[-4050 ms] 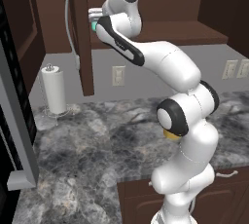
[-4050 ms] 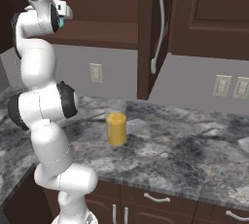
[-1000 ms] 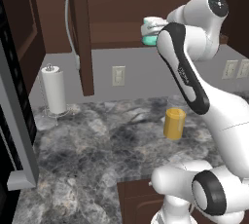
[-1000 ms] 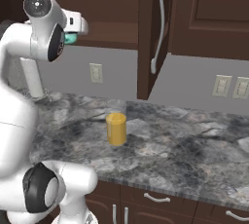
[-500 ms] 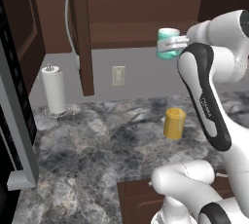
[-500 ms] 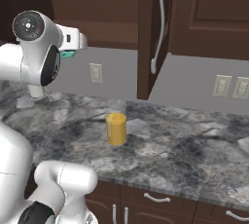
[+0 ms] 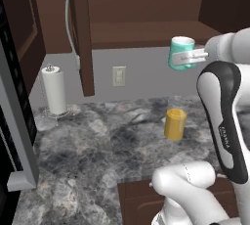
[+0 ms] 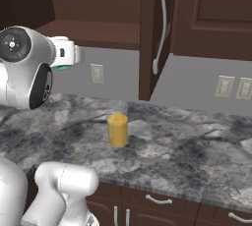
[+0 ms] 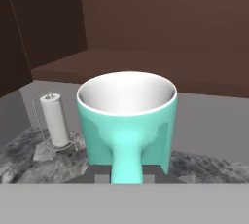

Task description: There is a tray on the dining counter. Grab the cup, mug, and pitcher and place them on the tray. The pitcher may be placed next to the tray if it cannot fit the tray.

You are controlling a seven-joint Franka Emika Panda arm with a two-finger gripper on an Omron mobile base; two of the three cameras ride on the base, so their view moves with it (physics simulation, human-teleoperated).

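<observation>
One of the three vessels is in hand: the teal mug [image 7: 182, 53] hangs high in the air, upright, with the pincer [image 7: 188, 56] pinching it by its handle side. In the hand view the mug [image 9: 127, 123] stands right in front of the camera, white inside showing, its handle toward the lens, with the dark finger tips [image 9: 101, 175] low at either side of the handle. In the right base view only a sliver of teal [image 8: 60, 67] peeps from behind the white wrist.

The tall glass with orange-yellow liquid in its lower part, which I take to be the pitcher [image 7: 175, 121], stands untouched on the marbled bench [image 7: 102, 150], well below the mug and a little to its left as the left base view shows it. From the right base camera the pitcher [image 8: 117, 124] stands alone in the middle of the bench [image 8: 197, 151]. A paper-towel roll [image 7: 54, 91] on its wire stand sits at the back by the wall (no part of the job).

As for progress, I judge the work barely a third begun: the mug is lifted but not yet delivered, the pitcher waits, and the cup remains to be fetched. The tray's whereabouts cannot be told from here, so the carry to it probably lies ahead.
</observation>
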